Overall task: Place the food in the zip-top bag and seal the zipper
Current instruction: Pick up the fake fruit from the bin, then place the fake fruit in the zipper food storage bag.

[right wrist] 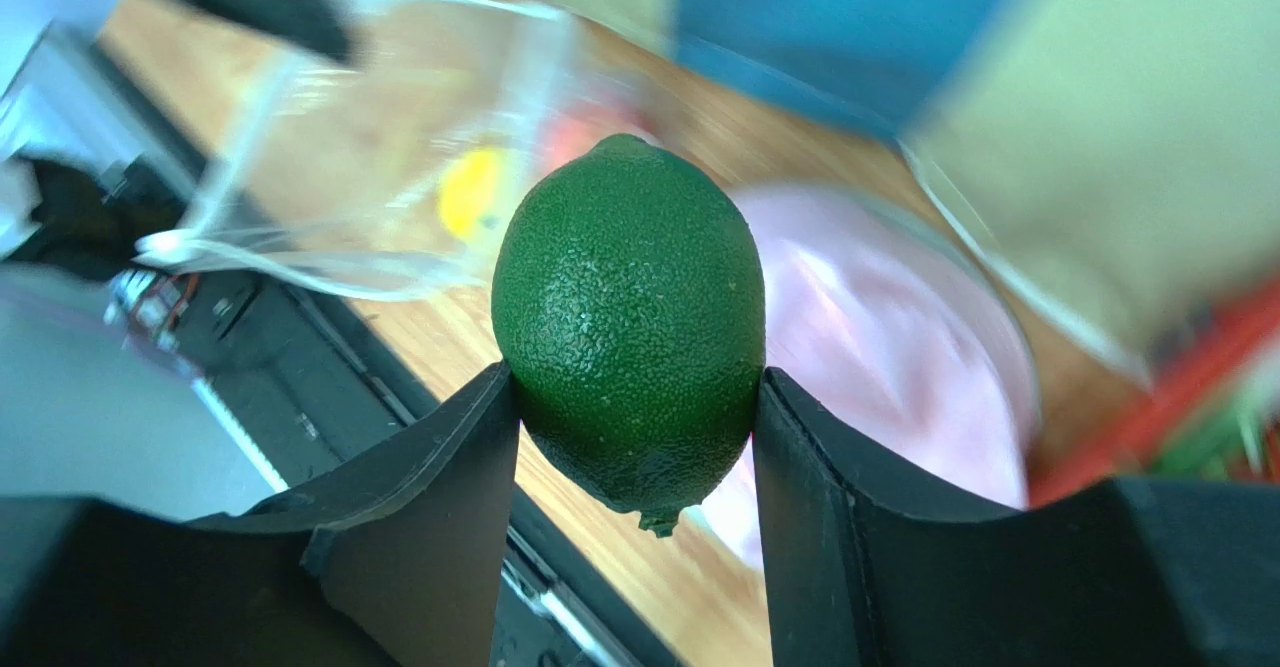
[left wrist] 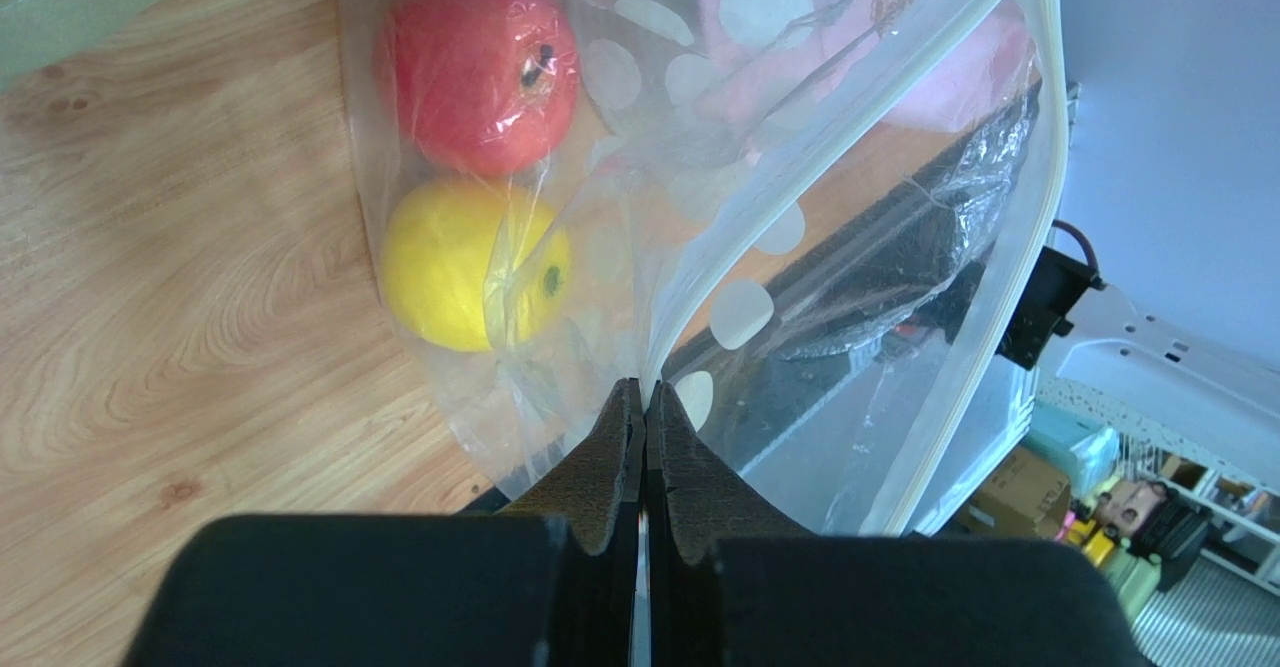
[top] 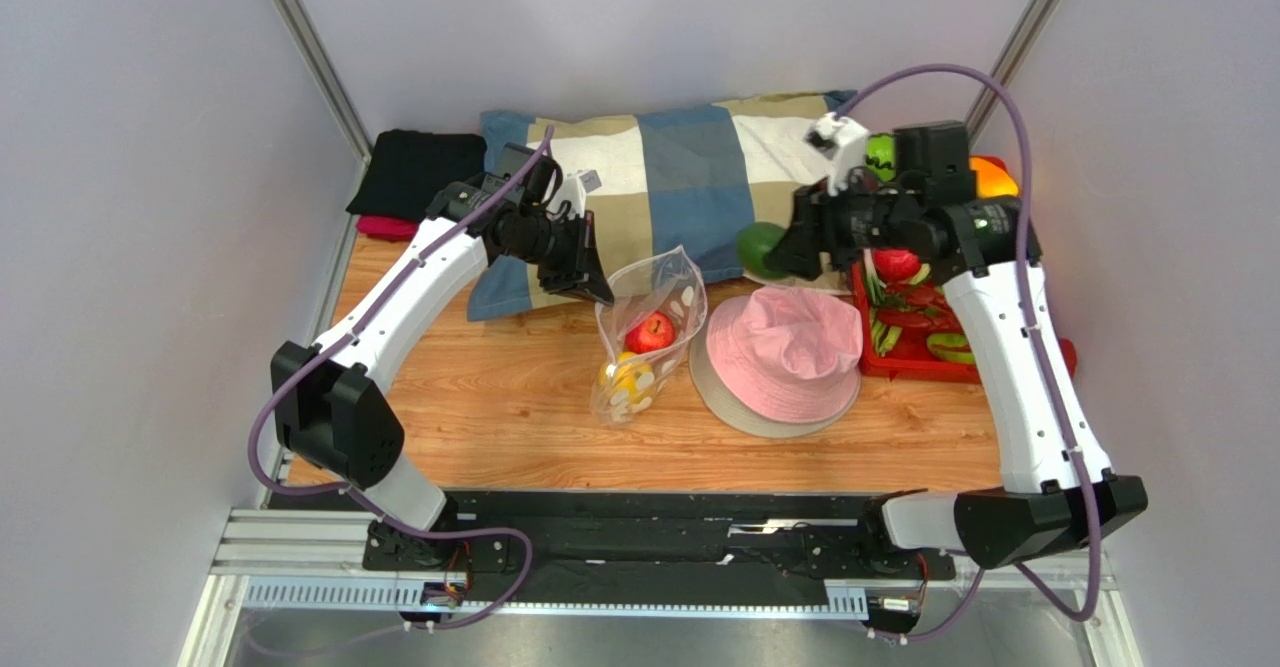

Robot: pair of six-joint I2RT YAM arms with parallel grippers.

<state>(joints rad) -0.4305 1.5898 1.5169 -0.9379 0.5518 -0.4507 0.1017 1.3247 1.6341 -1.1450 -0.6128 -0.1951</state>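
Top cam overhead-rear; wrist cams close, all sharing bag [top: 672, 289].

A dark green lime [right wrist: 628, 315] fills the centre, pinched between the two black jaws of the right gripper [right wrist: 634, 385]. Behind it, all blurred: the clear zip-top bag [right wrist: 361, 127] at ten o'clock with a yellow fruit [right wrist: 469, 195] inside, a pink hat [right wrist: 902, 352] at three o'clock, and the wooden table [right wrist: 451, 345] beneath.
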